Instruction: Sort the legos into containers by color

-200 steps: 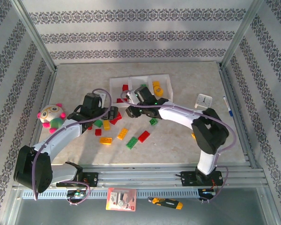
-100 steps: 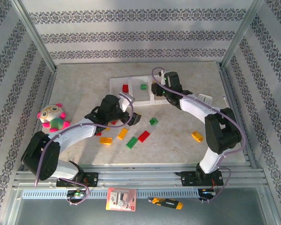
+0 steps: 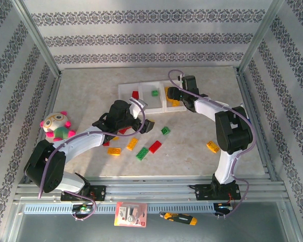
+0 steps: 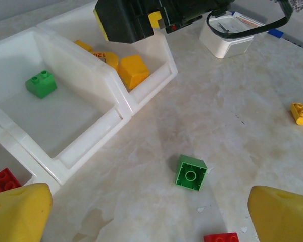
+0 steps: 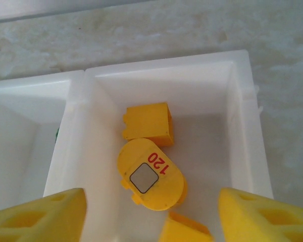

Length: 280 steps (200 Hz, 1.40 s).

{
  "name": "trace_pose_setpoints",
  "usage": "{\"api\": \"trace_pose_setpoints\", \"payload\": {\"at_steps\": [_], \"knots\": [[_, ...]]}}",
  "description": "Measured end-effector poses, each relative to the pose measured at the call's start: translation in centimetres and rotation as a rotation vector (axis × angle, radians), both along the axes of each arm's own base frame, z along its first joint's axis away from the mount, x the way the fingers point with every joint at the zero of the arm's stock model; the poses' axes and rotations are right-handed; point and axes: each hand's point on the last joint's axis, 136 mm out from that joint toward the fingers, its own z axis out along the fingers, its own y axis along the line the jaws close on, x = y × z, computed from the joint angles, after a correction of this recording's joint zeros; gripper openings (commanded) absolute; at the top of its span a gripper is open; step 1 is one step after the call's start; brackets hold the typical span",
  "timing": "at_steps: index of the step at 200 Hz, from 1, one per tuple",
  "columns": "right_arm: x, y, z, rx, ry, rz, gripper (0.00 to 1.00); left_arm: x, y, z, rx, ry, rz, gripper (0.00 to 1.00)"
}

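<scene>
The three joined white containers (image 3: pixel 125 89) stand at the back middle. The left one holds a red lego (image 3: pixel 135 94), the middle a green one (image 3: pixel 154 93), the right several yellow ones (image 5: pixel 147 123), one rounded and marked 120 (image 5: pixel 151 180). My right gripper (image 3: pixel 173 94) hangs open over the right container (image 5: pixel 242 126), its pads (image 5: pixel 38 217) apart, nothing held. My left gripper (image 3: pixel 144 126) is open well above the table, just short of an upturned green lego (image 4: pixel 191 173). Loose legos lie in front: red (image 3: pixel 155 146), green (image 3: pixel 142 154), yellow (image 3: pixel 132 143) and a far yellow (image 3: pixel 212 146).
A plush toy (image 3: pixel 55 126) sits at the left by my left arm. A small white clock (image 4: pixel 227 35) and a pen (image 3: pixel 245 113) lie at the right. A red card (image 3: pixel 131 214) and a yellow-black tool (image 3: pixel 178 218) rest below the front rail.
My right gripper has swung from the table's middle to above the right container and opened there. My left gripper has moved right, from the left cluster towards the upturned green lego.
</scene>
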Motion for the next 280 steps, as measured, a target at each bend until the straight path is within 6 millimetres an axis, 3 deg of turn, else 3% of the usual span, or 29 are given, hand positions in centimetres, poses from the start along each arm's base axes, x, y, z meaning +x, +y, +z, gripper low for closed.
{"api": "trace_pose_setpoints", "payload": {"at_steps": [22, 47, 85, 104, 135, 175, 232, 280], "knots": [[-0.5, -0.1, 1.6, 0.001, -0.03, 0.004, 0.81, 0.7, 1.1, 0.2, 0.027, -0.017, 0.069, 0.99], [-2.0, 0.3, 5.0, 0.014, -0.097, 0.038, 0.85, 1.1, 3.1, 0.6, 0.063, -0.021, 0.18, 0.99], [-6.5, 4.4, 8.9, 0.034, -0.179, 0.217, 0.89, 0.9, 6.5, 1.1, 0.102, 0.006, 0.33, 0.99], [-9.2, 6.8, 9.4, 0.038, -0.188, 0.326, 0.91, 0.7, 8.8, 0.1, 0.154, 0.056, 0.404, 0.99], [-12.8, 10.2, 9.5, 0.036, -0.181, 0.47, 0.92, 0.4, 14.6, -2.4, 0.223, 0.205, 0.631, 1.0], [-15.1, 12.7, 9.2, 0.044, -0.16, 0.563, 0.93, -1.5, 20.5, -5.4, 0.181, 0.42, 0.968, 0.93], [-15.6, 13.8, 7.4, 0.038, -0.11, 0.596, 0.93, -2.8, 21.6, -9.7, 0.077, 0.677, 1.297, 0.79], [-15.8, 13.8, 7.2, 0.035, -0.101, 0.6, 0.94, -2.5, 21.2, -12.7, 0.069, 0.8, 1.413, 0.68]]}}
